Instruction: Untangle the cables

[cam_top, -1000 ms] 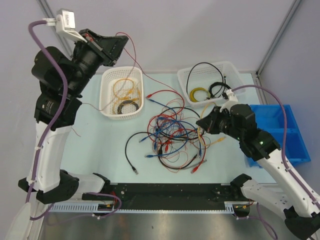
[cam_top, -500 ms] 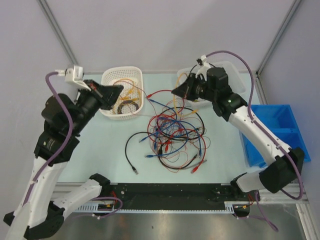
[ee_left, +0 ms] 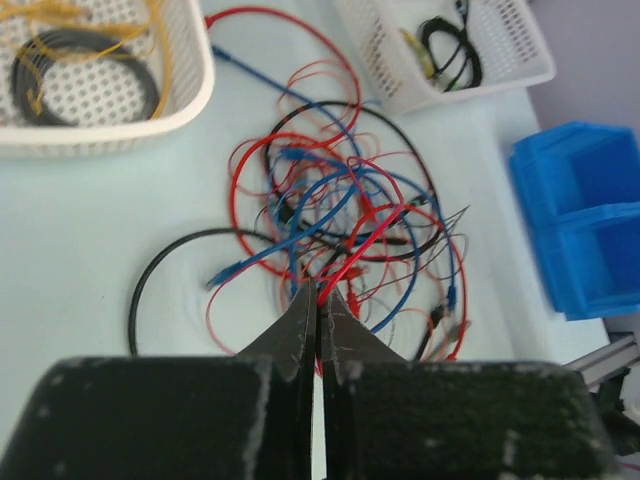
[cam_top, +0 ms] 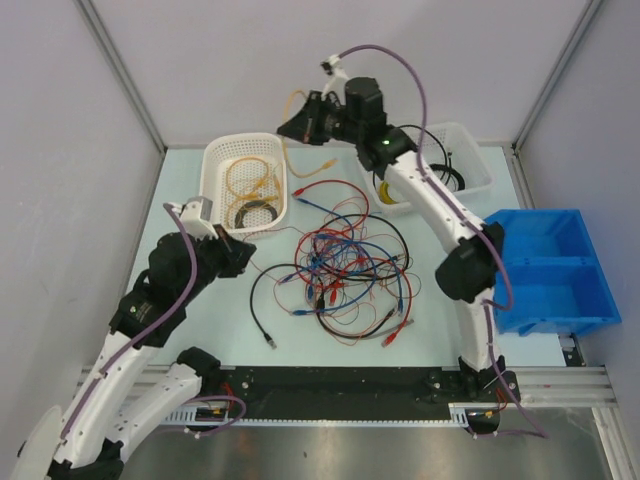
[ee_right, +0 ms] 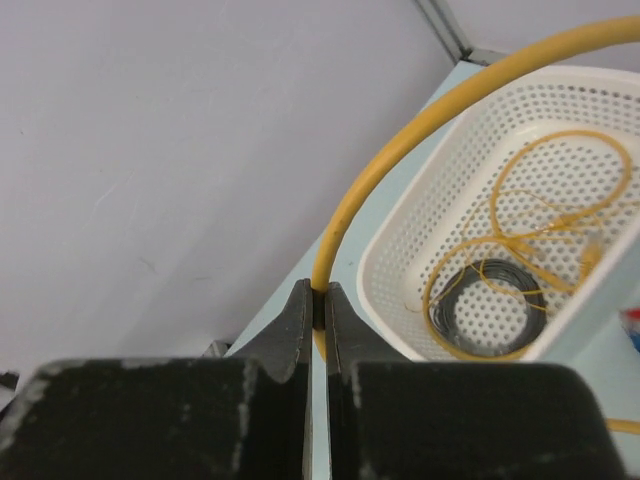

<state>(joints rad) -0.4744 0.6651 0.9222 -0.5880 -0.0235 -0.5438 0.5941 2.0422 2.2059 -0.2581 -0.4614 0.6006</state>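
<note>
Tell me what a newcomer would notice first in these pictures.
The knot of red, blue and black cables sprawled mid-table grabs the eye first. Next comes the right gripper, raised high near the far edge beside the white basket and shut on a yellow cable that arcs up from its tips. The left gripper hangs shut on a thin red cable at the tangle's near-left side.

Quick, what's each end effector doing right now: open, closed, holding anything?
Left end effector: closed, a thin red cable between its fingers.
Right end effector: closed, holding the yellow cable.
</note>
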